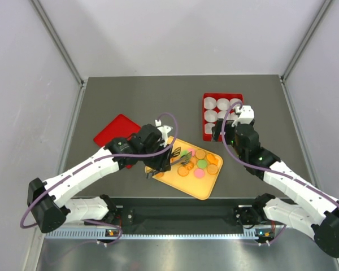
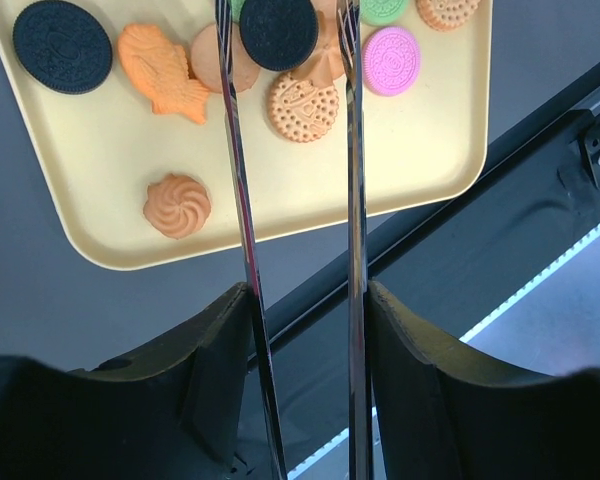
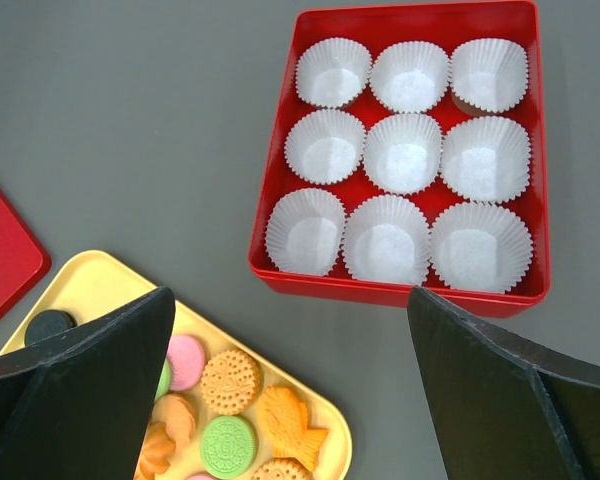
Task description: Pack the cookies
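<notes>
no text, label, brand or number can be read in any view. the cookies (image 2: 302,105) on the tray (image 2: 100,190) carry embossed patterns, too fine and blurred to make out as letters.

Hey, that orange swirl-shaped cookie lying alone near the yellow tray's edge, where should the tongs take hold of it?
Pinch the orange swirl-shaped cookie across its ridged rim, on two opposite sides, coming straight down from above. It lies flat on the yellow plastic tray with bare tray all round, so both blades of the metal tongs in the left gripper should fit beside it.
</notes>
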You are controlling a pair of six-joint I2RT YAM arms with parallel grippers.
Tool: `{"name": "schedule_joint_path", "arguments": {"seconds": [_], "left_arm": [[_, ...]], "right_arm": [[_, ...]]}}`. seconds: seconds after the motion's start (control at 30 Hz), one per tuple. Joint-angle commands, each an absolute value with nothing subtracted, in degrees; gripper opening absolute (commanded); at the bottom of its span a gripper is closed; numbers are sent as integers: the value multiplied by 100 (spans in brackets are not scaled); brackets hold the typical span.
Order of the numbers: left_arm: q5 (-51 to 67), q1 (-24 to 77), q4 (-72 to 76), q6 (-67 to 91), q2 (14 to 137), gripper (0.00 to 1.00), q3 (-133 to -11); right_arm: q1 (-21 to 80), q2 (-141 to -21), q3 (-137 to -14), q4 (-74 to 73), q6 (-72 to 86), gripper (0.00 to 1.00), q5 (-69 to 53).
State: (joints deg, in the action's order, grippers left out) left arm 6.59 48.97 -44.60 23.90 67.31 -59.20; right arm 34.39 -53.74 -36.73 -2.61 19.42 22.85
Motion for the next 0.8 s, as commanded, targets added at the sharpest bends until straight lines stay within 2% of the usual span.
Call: {"name": "schedule_joint_path", "arguments": {"seconds": [0.0, 0.77], "left_arm": [[668, 4957, -4307, 2426, 6776, 53, -5854], [642, 4992, -4122, 2470, 7014, 55, -5766]], "right_arm": [[3507, -5282, -3744, -44, 1846, 100, 2312], [3507, -5230, -3709, -44, 1854, 100, 2259]]}}
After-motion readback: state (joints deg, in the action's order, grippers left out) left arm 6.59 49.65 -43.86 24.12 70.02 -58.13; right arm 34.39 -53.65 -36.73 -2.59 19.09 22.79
